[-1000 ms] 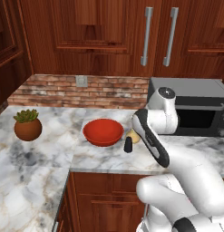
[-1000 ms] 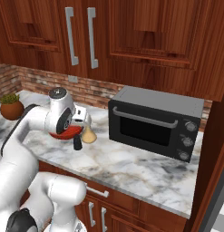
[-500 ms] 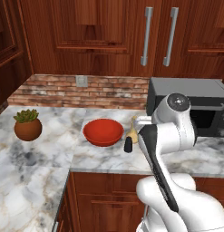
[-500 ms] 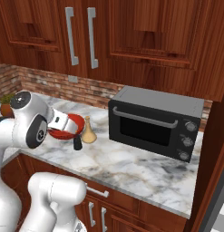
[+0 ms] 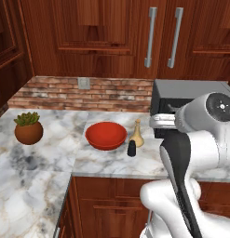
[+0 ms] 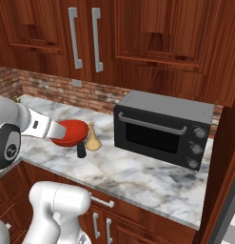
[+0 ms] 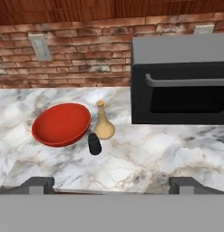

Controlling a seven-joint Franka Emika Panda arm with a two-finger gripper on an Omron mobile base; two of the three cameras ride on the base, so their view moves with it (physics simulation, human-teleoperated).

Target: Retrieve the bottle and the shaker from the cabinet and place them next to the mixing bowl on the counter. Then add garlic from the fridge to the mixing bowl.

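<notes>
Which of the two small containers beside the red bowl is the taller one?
The tan bottle, with its thin neck; the black shaker in front of it is shorter.

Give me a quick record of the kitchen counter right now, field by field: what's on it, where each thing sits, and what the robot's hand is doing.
surface: white marble counter
bowl: wide glossy red mixing bowl, looks empty
bottle: small tan bottle with a thin neck, upright, beside the bowl
shaker: short black tapered shaker, upright, in front of the bottle
oven: black toaster oven, door shut
plant: brown pot with a green plant
hand: hand open, holding nothing, back from the counter
</notes>
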